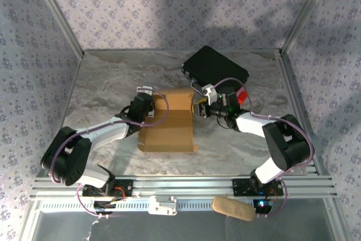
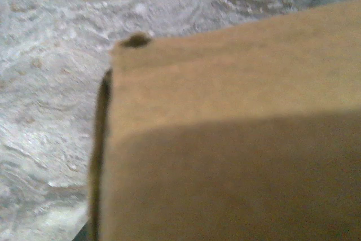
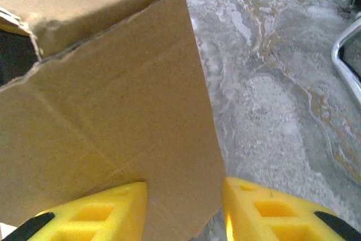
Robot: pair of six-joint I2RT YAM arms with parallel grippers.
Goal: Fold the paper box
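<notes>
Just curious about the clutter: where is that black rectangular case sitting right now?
In the top external view, the black rectangular case lies on the marbled table's far right part, just beyond the right gripper and the tan cardboard box.

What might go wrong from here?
The right hand only straddles a corner of the paper box, so the flap may slip free. The box's upper edge looks ragged in the right wrist view; pulling could tear it. The black case close behind that hand could get bumped.
</notes>
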